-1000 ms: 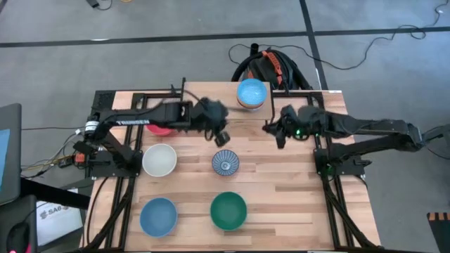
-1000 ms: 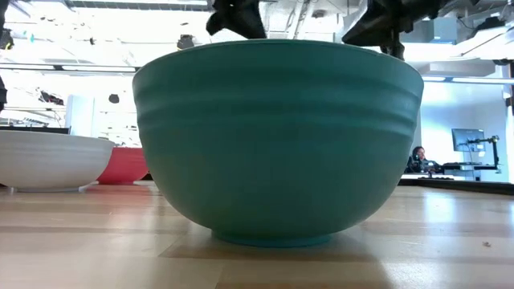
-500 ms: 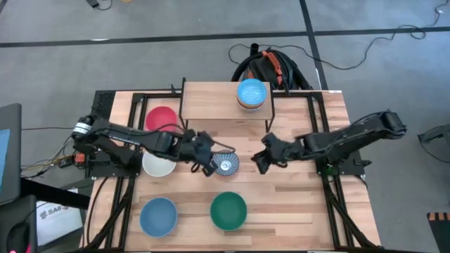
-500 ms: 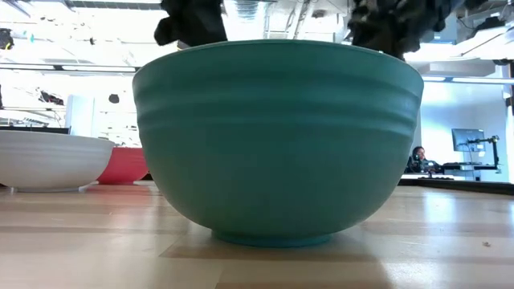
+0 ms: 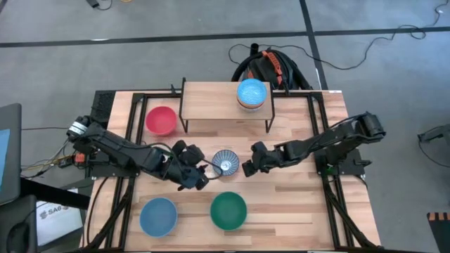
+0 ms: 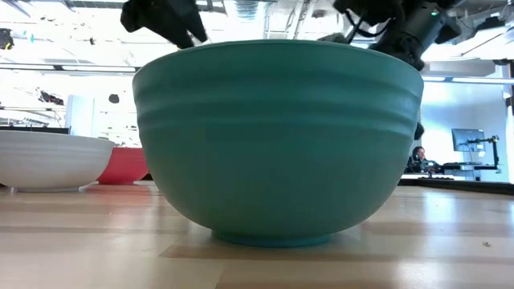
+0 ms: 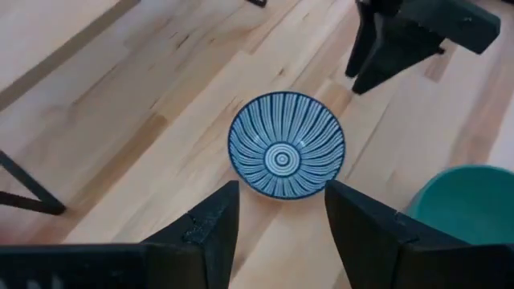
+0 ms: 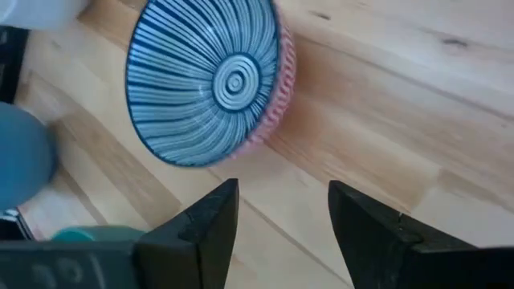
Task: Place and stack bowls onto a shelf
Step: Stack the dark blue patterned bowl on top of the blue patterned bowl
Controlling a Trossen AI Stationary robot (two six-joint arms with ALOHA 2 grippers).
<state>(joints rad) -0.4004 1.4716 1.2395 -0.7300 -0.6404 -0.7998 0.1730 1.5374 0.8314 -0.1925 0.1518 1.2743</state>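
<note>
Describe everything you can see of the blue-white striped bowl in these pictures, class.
The blue-white striped bowl is small and round, looks glazed ceramic, with fine blue lines radiating from concentric rings at its centre. It stands upright and empty, with a pink patterned outside, mid-table in front of the shelf. The left end effector and right end effector flank it, open, not touching.

A robotics lab or open office: beyond the wooden table (image 5: 295,190) lie grey carpet (image 5: 140,63) with trailing cables (image 5: 365,49), and far behind it a person (image 6: 417,159) sits at a monitor (image 6: 467,140) under bright ceiling lights.
</note>
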